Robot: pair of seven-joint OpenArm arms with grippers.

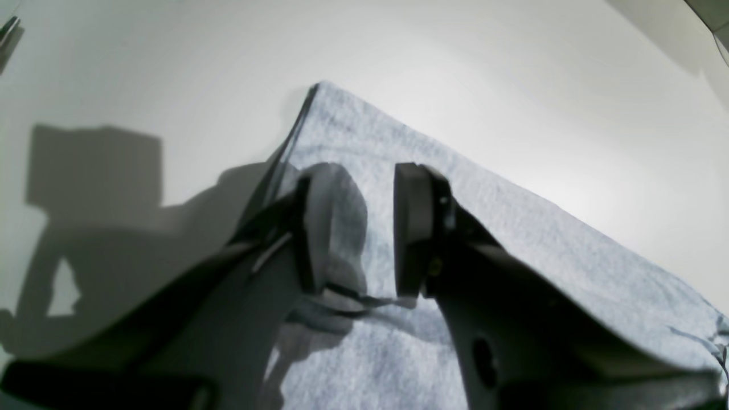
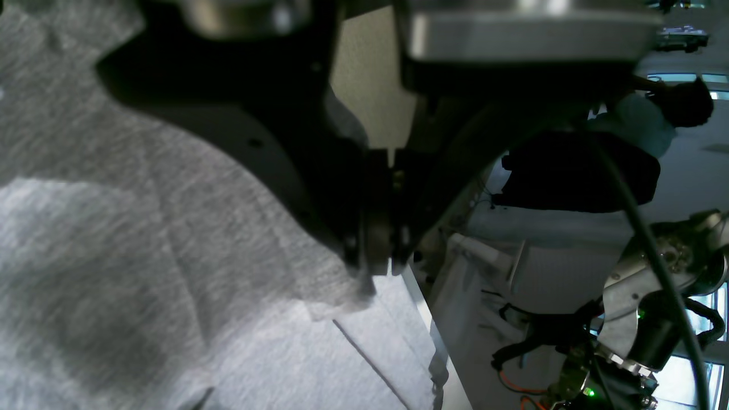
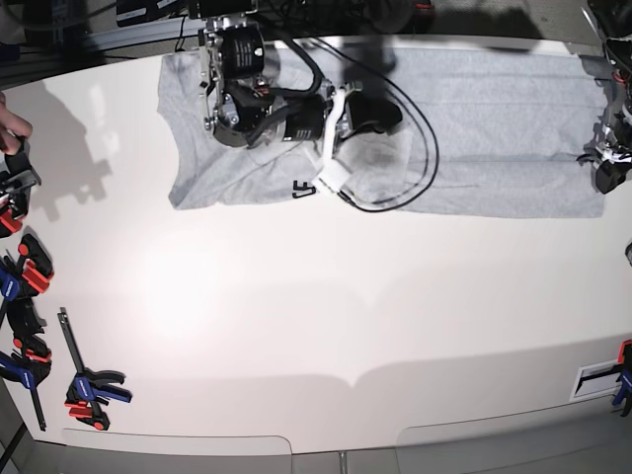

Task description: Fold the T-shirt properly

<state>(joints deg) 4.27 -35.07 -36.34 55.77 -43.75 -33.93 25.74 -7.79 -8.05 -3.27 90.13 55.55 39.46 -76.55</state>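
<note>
From the base camera I see the T-shirt (image 3: 494,109) stretched as a long grey band along the far edge of the white table (image 3: 316,316), one end at the view's left, the other reaching the right edge. A bit of black lettering (image 3: 303,189) peeks out at its near hem.

My right gripper (image 2: 376,250) is over the left part of the cloth. In its wrist view the jaws are pressed together on a pinch of grey fabric, which bunches and creases just below the tips (the arm itself hides most of this spot from above).

My left gripper (image 1: 359,228) sits at the shirt's other end, at the base view's right edge. Its jaws stand apart over the cloth, near a corner of it; a dark edge of fabric runs across the gap low down, but I cannot tell whether the pads actually hold anything.

Several clamps (image 3: 89,387) lie along the table's left side, well apart from the shirt.
</note>
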